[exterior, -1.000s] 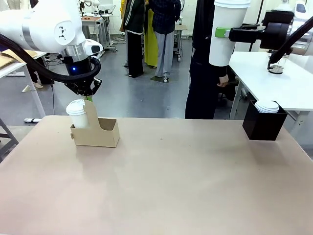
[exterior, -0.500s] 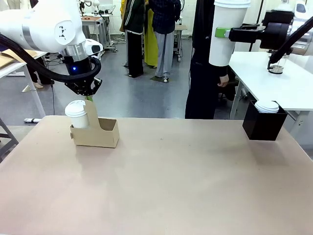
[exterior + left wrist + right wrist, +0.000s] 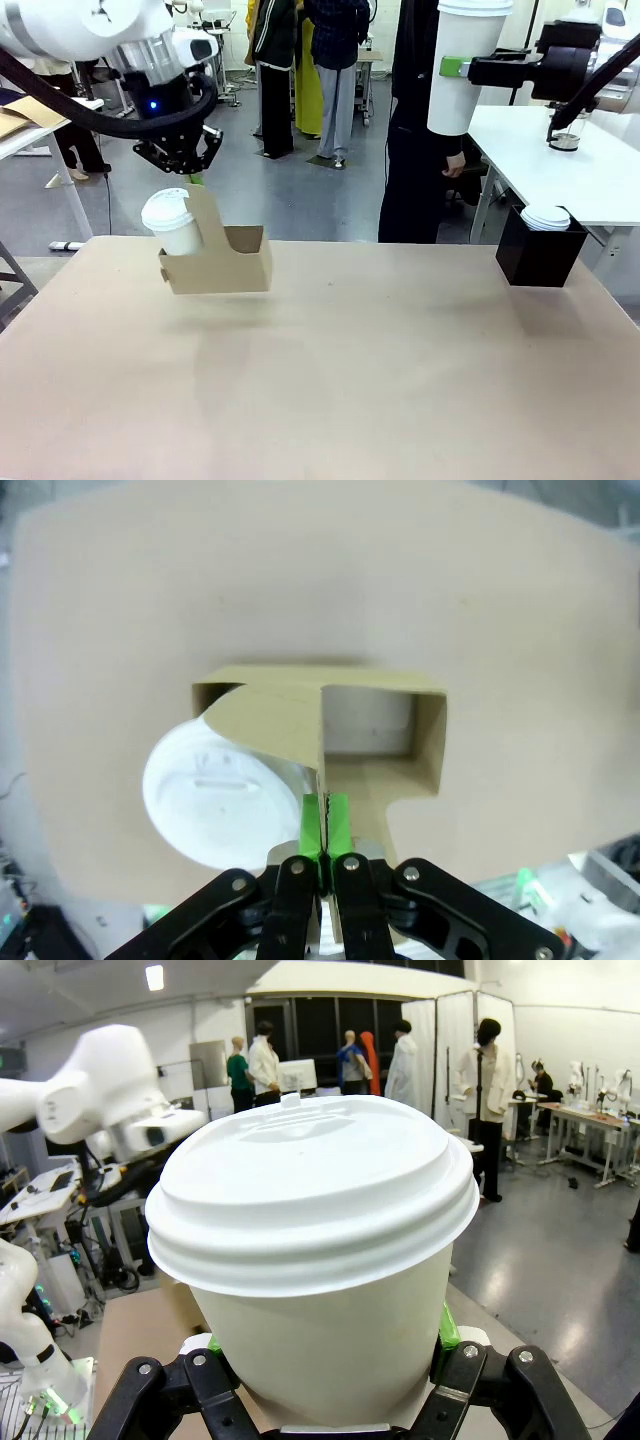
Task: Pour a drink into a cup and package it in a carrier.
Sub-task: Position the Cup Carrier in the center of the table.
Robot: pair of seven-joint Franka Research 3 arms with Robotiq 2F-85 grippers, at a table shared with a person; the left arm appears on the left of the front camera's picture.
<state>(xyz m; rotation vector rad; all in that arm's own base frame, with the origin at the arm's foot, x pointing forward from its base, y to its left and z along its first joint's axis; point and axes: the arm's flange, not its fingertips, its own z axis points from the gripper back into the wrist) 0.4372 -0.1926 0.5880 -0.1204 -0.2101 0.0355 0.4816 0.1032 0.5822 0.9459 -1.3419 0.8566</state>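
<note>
Cardboard handle is all your left gripper pinches, so the carrier, hanging above the table and seemingly lopsided with one cup aboard, could tilt and slip while your right gripper clamps a second cup aloft.

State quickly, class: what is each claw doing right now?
Left claw: closed on the carrier by its handle panel.
Right claw: closed around a lidded white cup.

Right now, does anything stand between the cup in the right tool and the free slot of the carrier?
Nothing visible does. The cup hangs high in the right tool; the carrier, held by the left tool, has its free slot open. The black box sits lower, aside.
</note>
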